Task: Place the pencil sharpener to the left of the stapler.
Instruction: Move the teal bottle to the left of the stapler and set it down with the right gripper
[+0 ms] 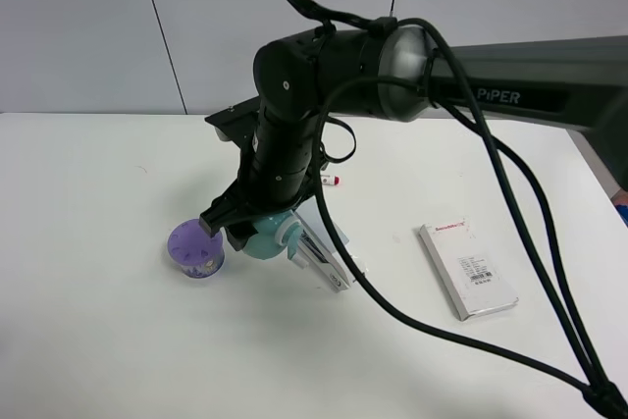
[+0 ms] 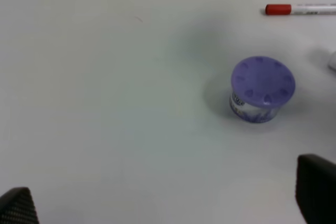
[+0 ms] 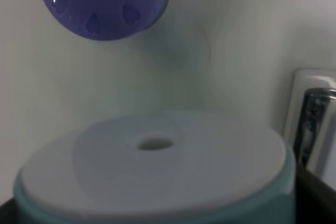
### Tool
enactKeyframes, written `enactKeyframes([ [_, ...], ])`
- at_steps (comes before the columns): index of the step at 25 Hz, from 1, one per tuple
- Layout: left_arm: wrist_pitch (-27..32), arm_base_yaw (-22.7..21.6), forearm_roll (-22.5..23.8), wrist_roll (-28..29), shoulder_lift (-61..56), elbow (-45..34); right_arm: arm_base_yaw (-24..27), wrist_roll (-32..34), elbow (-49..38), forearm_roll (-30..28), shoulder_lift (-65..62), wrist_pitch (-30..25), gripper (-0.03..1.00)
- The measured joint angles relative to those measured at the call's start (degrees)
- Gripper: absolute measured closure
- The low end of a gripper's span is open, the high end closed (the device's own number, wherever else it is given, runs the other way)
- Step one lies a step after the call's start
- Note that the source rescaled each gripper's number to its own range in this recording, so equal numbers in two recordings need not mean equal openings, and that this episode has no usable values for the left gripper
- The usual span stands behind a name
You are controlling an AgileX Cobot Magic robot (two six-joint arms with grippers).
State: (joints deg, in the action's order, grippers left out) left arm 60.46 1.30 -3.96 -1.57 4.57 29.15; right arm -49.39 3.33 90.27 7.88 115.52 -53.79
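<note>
While the pencil sharpener (image 1: 261, 240) is clamped between the fingers of the right gripper (image 1: 243, 226), it sits low over the table (image 1: 88, 340), just left of the stapler (image 1: 327, 254) and between it and the purple tub (image 1: 196, 249). Its base does not yet bear on the surface; whether its collar touches the stapler cannot be told. Judged step: lower the sharpener to the table. Confirm the base is seated, part the fingers evenly, then retract straight up, so the rounded body is neither rolled nor dragged into either neighbour. The sharpener is smooth mint plastic with a flat white face and a small central hole. The stapler is a grey-white wedge with a bright metal strip. The tub's glossy lid is dimpled. The left gripper (image 2: 168, 203) stands spread and empty, away from the work.
</note>
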Motion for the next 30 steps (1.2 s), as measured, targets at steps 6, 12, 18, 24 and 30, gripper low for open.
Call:
enactKeyframes([
  [6, 0.00, 0.00, 0.00, 0.00, 0.00, 0.00, 0.00, 0.57, -4.91, -1.71, 0.00, 4.04, 0.97],
  [12, 0.00, 0.00, 0.00, 0.00, 0.00, 0.00, -0.04, 0.68, -6.92, -2.02, 0.50, 6.41, 0.97],
  [18, 0.00, 0.00, 0.00, 0.00, 0.00, 0.00, -0.94, 0.68, -6.92, -2.02, 3.57, 6.46, 0.97],
  [24, 0.00, 0.00, 0.00, 0.00, 0.00, 0.00, -1.11, 0.68, -6.94, -3.96, 4.07, 6.41, 0.97],
  [30, 0.00, 0.00, 0.00, 0.00, 0.00, 0.00, -1.11, 0.03, -6.94, -4.44, 5.39, 6.02, 0.97],
])
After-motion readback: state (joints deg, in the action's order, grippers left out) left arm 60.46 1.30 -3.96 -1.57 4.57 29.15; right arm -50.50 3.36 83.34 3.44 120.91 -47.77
